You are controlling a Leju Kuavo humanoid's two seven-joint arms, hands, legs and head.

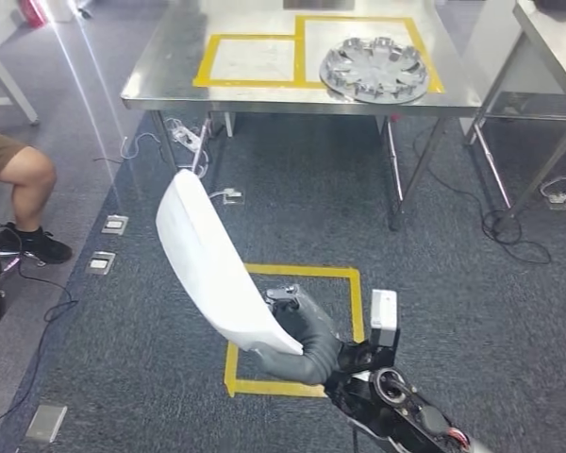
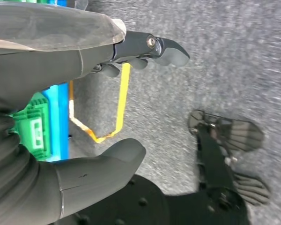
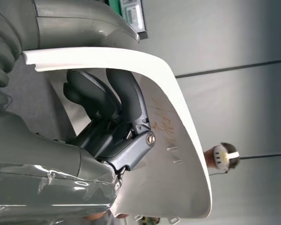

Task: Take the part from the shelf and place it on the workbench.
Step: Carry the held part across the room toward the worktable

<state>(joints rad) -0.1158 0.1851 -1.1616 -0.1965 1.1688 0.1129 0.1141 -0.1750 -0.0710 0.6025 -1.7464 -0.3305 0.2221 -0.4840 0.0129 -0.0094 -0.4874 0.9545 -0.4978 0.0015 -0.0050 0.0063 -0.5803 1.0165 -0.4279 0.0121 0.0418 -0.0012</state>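
Your right hand has its dark fingers curled over the edge of the white curved panel, thumb on the other face, so the part is clamped between them. In the head view that panel rises from the hand toward 11 o'clock, carried above the carpet and touching nothing else. Your left hand holds nothing: fingers straight and apart from the thumb, hanging over the floor.

Judging progress: the pick looks done, since the part is in your grip and away from any shelf. What is left is the approach and the set-down. The steel workbench stands at 12 o'clock, well apart from the panel, with carpet between. A yellow-taped floor square lies beneath your hand.

Counts: one white panel, one workbench ahead plus part of a second table at 2 o'clock. On the bench, two yellow-taped rectangles; the right one holds one silver wheel cover, the left one is bare, so it seems the likely spot. One seated person's leg shows at 9 o'clock.
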